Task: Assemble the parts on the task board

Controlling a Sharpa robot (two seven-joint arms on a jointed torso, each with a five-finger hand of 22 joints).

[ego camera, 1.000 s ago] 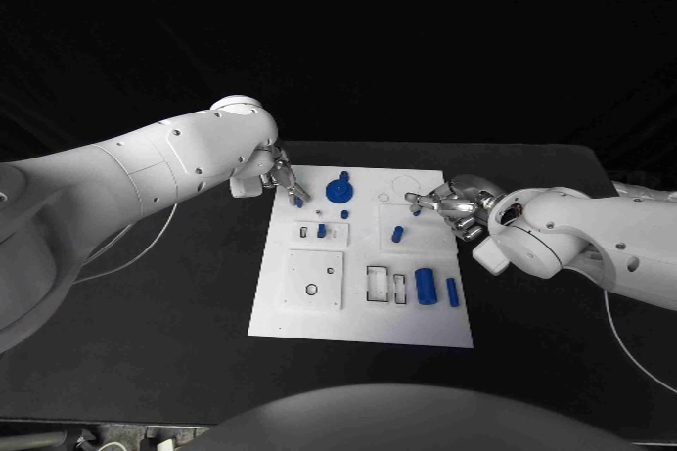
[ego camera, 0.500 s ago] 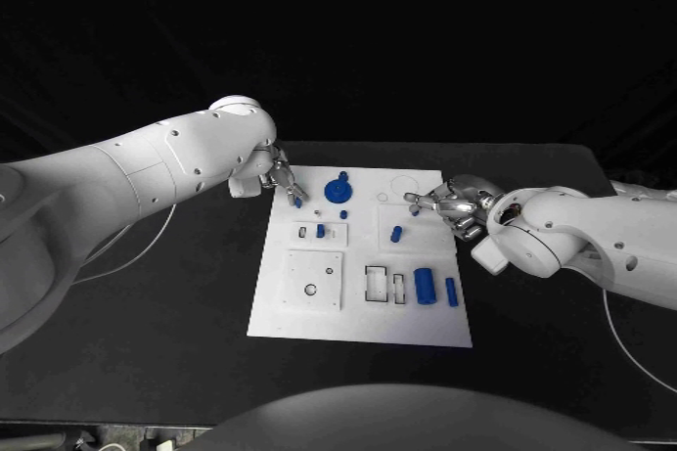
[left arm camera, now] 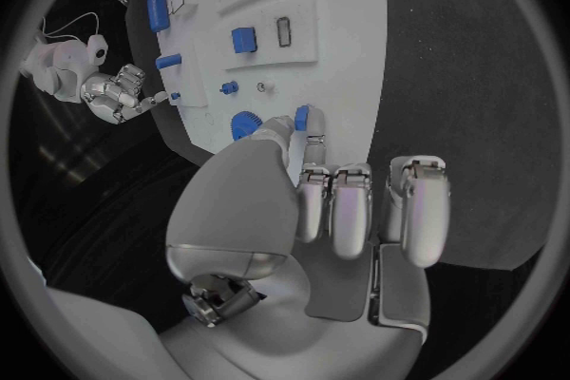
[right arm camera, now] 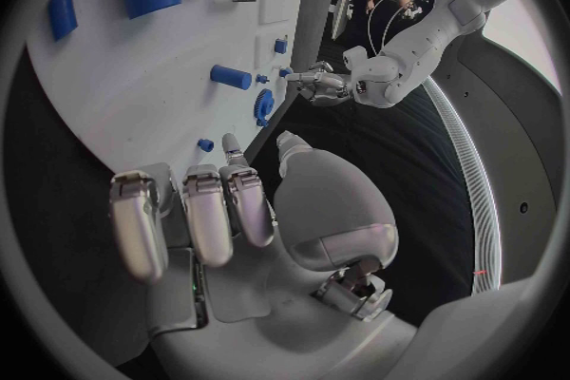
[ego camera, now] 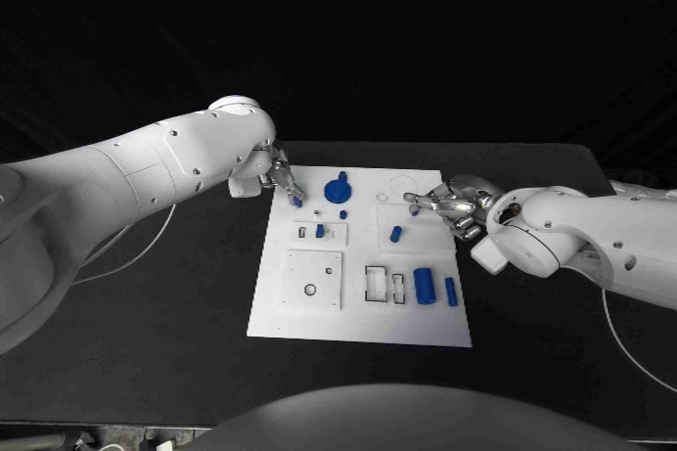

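- The task board [ego camera: 360, 294] lies flat in the middle of the black surface [ego camera: 156, 324], its long side running away from the robot.
- The left robot hand [ego camera: 278, 182] sits at the board's far left corner. In the left wrist view its thumb and one finger pinch a small blue peg [left arm camera: 302, 119] just above the board's edge, while the other fingers [left arm camera: 351, 209] are curled in side by side.
- The right robot hand [ego camera: 449, 202] is at the board's far right edge. One finger and the thumb reach toward a small blue part [right arm camera: 205, 144] near the board's rim; whether they actually grip it I cannot tell.
- A round blue knob [ego camera: 338, 189] stands on the far part of the board, between the two robot hands.
- A short blue cylinder [ego camera: 398, 234] lies on the board nearer the right robot hand.
- A small blue block [ego camera: 320, 231] sits beside a dark-edged recess on the left half.
- A thick blue cylinder [ego camera: 425, 287] and a thin blue bar [ego camera: 452, 292] lie side by side near the board's right edge, beside two rectangular slots [ego camera: 386, 285].
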